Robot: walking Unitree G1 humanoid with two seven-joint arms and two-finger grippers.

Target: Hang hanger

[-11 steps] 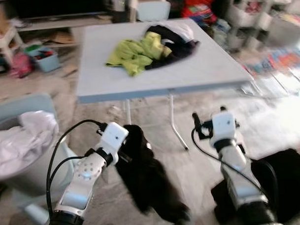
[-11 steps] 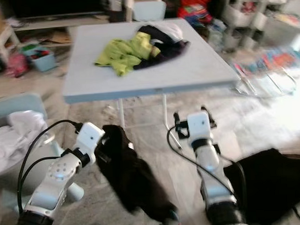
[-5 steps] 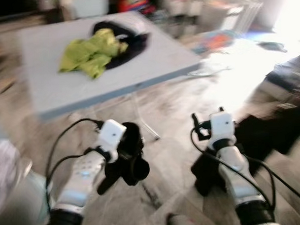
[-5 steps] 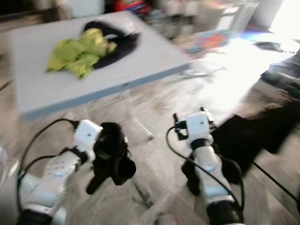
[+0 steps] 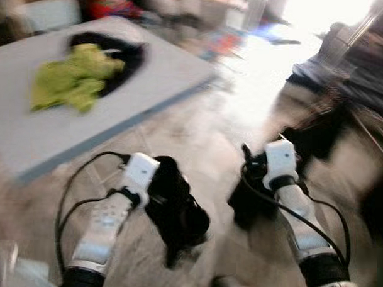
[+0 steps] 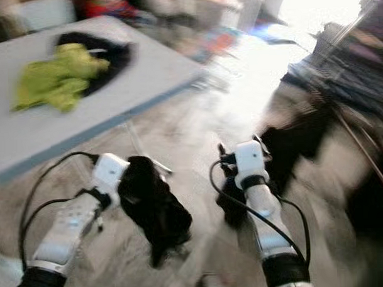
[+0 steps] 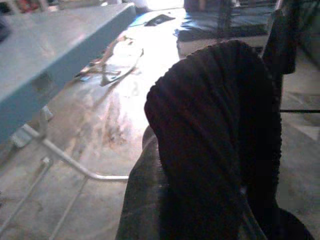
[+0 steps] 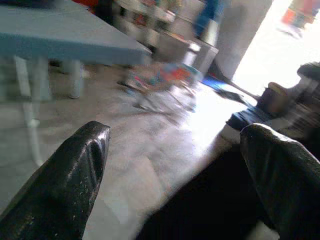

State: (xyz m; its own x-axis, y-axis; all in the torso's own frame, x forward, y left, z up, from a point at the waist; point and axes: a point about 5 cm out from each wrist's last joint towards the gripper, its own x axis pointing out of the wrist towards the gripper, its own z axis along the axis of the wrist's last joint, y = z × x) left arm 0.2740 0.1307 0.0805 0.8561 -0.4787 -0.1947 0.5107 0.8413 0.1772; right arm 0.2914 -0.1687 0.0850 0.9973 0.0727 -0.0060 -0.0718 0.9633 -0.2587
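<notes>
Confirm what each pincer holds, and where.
Left pincer holds a dark garment by its bunched top; the rest hangs. Right pincer is open, holding nothing.

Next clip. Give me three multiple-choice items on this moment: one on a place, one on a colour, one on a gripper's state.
1. Where does the lime-green crumpled garment lie?
A. on the pale blue table
B. on the floor
C. in the right gripper

2. What colour is the ribbed cloth hanging from the left gripper?
A. white
B. black
C. red

3. How do the right gripper's fingers stand?
A. shut on a cup
B. shut on cloth
C. apart, with nothing between them

Answers:
1 A: the garment rests on the pale blue table, beside a dark garment.
2 B: the black ribbed cloth droops from the left gripper toward the floor.
3 C: in the right wrist view the right gripper has its two black fingers wide apart, floor showing between them.
</notes>
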